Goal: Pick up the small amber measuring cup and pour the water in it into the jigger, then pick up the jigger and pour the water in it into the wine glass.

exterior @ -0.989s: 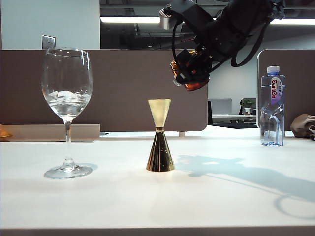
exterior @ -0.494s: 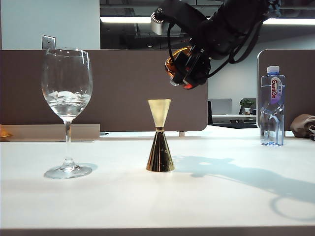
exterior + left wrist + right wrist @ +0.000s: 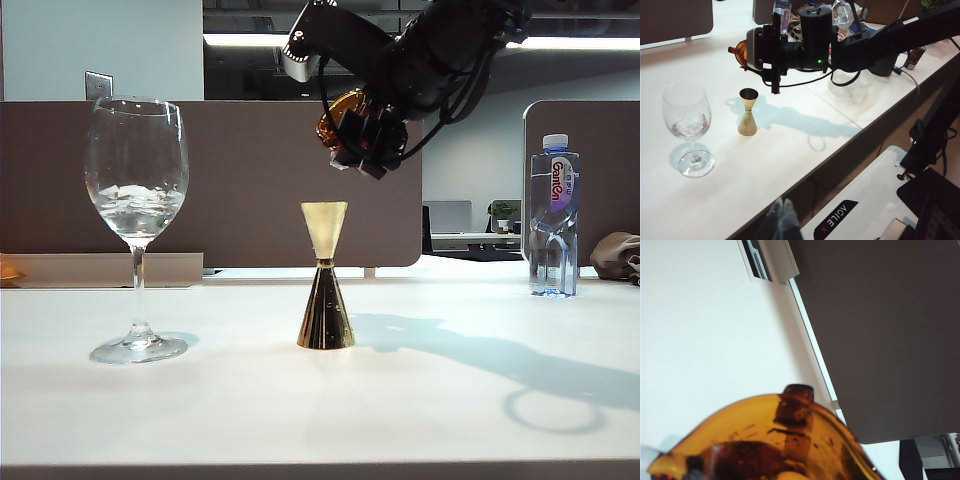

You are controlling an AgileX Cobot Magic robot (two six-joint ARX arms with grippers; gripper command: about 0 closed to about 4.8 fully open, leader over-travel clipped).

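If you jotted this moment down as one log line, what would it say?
right gripper: holds small amber measuring cup, tilted above jigger | jigger: upright on table | wine glass: untouched | left gripper: closed, empty

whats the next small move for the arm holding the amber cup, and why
Probably tip further so the spout comes over the jigger's open top. The right gripper holds the amber cup tilted, high above the jigger, no stream visible. The left gripper is closed and empty.

Open table lies between wine glass [image 3: 137, 225] and jigger [image 3: 325, 290]; bottle [image 3: 554, 215] stands well right.
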